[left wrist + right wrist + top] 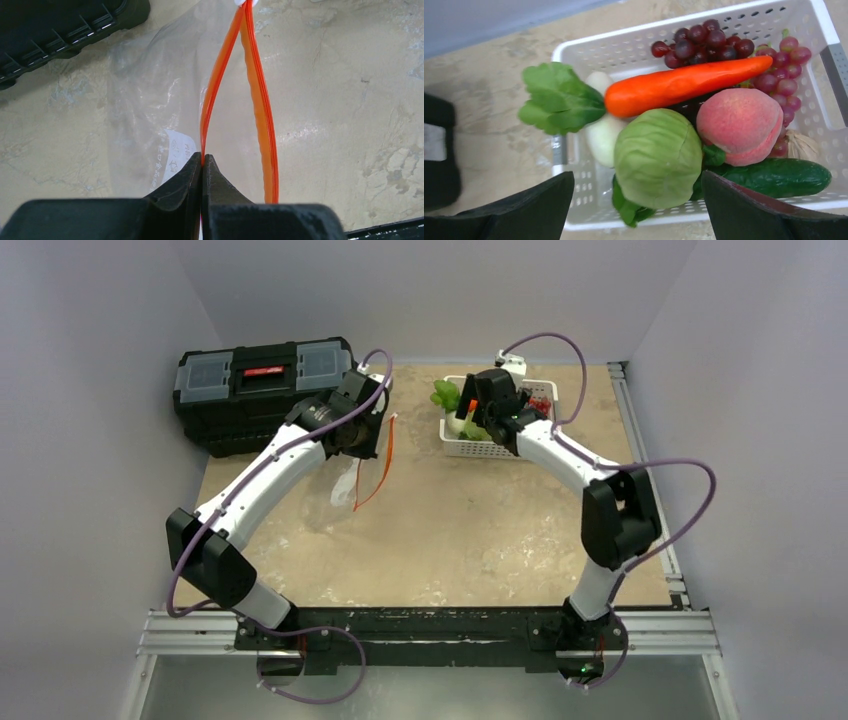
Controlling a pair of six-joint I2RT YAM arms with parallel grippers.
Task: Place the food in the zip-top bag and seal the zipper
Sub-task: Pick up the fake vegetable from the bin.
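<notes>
Left gripper (202, 157): pressed tight together, pinching one lip of the zipper (216, 85). I hold it lifted so the mouth hangs apart for loading.
Zipper: unsealed. The two orange strips bow away from each other and meet only at the two ends, the far one by the white slider tab (246, 3).
Zip-top bag (145, 100): on the left side of the table (450, 540), dangling from my left fingers near the black toolbox (262, 390). It looks empty; I see only clear film and a white label.
Right gripper (638, 175): fingers spread wide with nothing held, hovering over the white basket (624, 37) at the far right.
Food: all in the basket, well apart from the bag. The carrot (684, 85) lies across the top, the cabbage (656, 157) sits right under my open fingers with the peach (739, 125) touching its right side, the grapes (704, 42) are at the far wall, and the leafy green (554, 100) hangs over the left rim.
Why spread: I judge I'm lined up for a first pick, with the cabbage the likeliest target.
Watch: the cabbage looks bulky for that narrow mouth, so the carrot may go in more easily.
</notes>
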